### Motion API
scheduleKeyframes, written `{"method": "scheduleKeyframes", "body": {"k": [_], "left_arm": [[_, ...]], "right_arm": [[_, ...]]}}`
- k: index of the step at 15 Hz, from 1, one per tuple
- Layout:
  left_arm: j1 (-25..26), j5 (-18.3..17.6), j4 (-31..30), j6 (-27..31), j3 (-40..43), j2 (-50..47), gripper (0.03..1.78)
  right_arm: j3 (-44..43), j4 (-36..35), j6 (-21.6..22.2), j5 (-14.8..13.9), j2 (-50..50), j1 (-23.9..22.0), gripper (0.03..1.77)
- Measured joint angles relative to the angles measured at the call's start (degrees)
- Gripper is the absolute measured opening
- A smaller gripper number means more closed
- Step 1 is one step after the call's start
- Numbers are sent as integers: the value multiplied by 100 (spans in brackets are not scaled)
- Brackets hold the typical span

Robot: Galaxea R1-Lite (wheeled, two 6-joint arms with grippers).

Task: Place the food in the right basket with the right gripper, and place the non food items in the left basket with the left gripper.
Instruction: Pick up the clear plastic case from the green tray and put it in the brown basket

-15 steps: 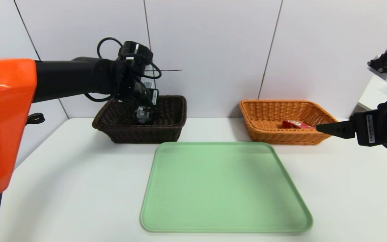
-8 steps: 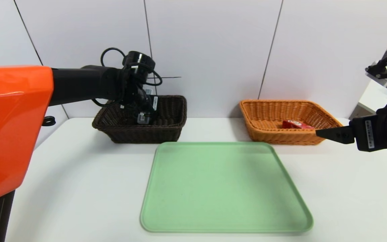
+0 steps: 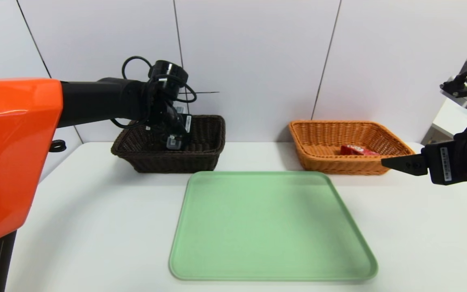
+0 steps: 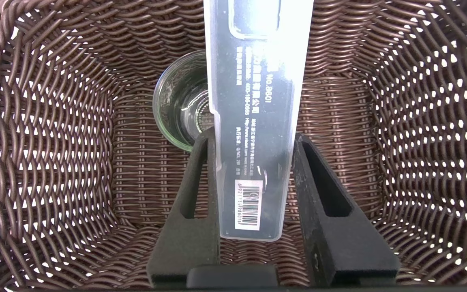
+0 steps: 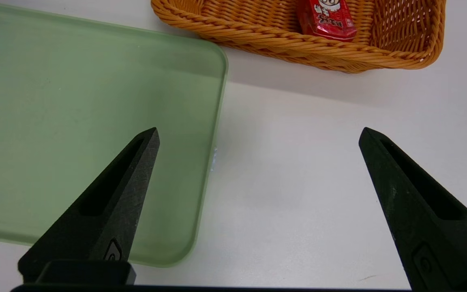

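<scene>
1 clear case (image 4: 253, 142) in L jaws (image 4: 255, 140)

left tool (image 4: 253, 136): lower at dark basket (image 3: 176, 162) | right tool (image 5: 259, 134): slightly lower

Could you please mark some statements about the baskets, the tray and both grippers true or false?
1. The left gripper holds a clear case over the dark basket. True.
2. The glass is in the orange basket. False: it is in the dark basket.
3. A red packet lies in the orange basket. True.
4. The right gripper's jaws are closed on a packet. False: they are wide open and hold nothing.
5. The tray is green. True.
</scene>
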Motion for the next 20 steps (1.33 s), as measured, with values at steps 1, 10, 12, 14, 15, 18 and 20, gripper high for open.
{"method": "scheduleKeyframes", "body": {"k": [1,10,12,14,15,18,20], "left_arm": [[0,5,5,-6,-2,0,55],[0,5,13,-63,-2,-5,55],[-2,11,11,-63,-2,-6,55],[-5,22,5,-59,-2,-11,55],[-5,30,22,-61,2,-13,55],[-7,33,18,-59,5,-20,91],[-7,33,24,-67,5,-22,109]], "right_arm": [[2,0,0,0,0,0,170],[27,5,13,-5,-6,2,170],[35,5,11,-2,-6,2,170],[38,5,11,-2,-6,2,170],[38,5,11,-2,-6,2,170],[41,9,11,0,-20,2,170],[46,11,9,0,-41,2,170]]}}
